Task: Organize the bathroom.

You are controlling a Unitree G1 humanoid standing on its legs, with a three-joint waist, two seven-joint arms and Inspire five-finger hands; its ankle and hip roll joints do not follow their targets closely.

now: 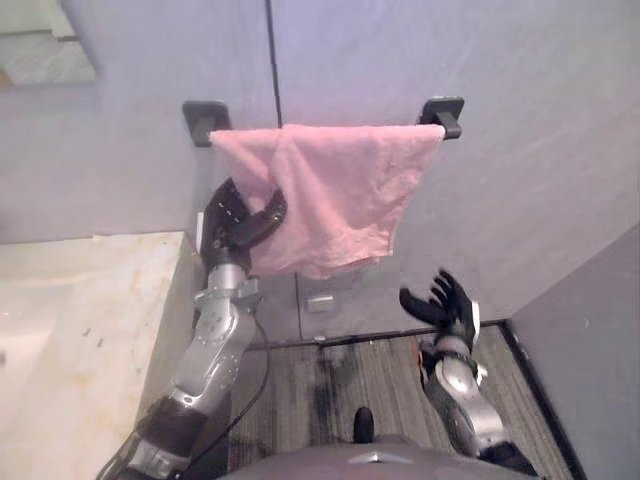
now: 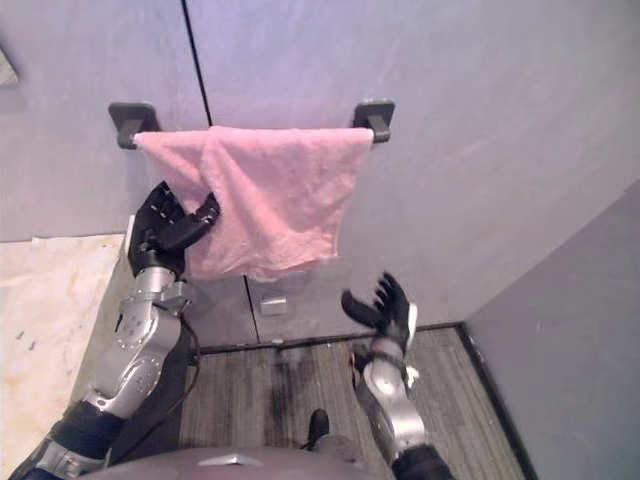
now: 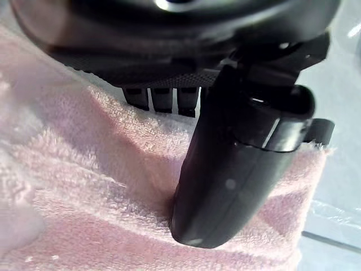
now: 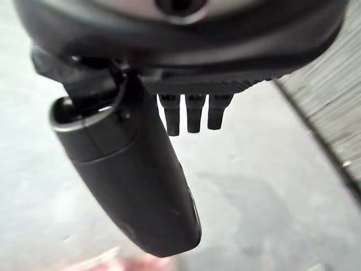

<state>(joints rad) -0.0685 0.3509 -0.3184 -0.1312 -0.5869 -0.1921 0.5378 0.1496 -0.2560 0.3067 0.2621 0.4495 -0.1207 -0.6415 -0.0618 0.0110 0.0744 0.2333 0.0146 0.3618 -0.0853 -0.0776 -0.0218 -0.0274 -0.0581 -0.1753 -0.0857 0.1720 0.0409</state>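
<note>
A pink towel (image 1: 340,200) hangs bunched over a wall rail between two black brackets (image 1: 443,112); its left part hangs lower than its right. My left hand (image 1: 232,222) is raised to the towel's lower left edge. Its thumb (image 3: 237,175) presses into the cloth while the fingers lie behind the fold, the hand open. My right hand (image 1: 447,305) hangs lower, below the towel's right corner and apart from it. Its fingers are spread and it holds nothing, with thumb (image 4: 135,186) and fingers straight before the bare wall.
A pale stone counter (image 1: 80,330) runs along the left beside my left arm. A mirror's corner (image 1: 40,50) shows at the top left. A small white fitting (image 1: 320,302) sits low on the wall. A side wall (image 1: 590,340) closes in on the right above the striped floor (image 1: 320,385).
</note>
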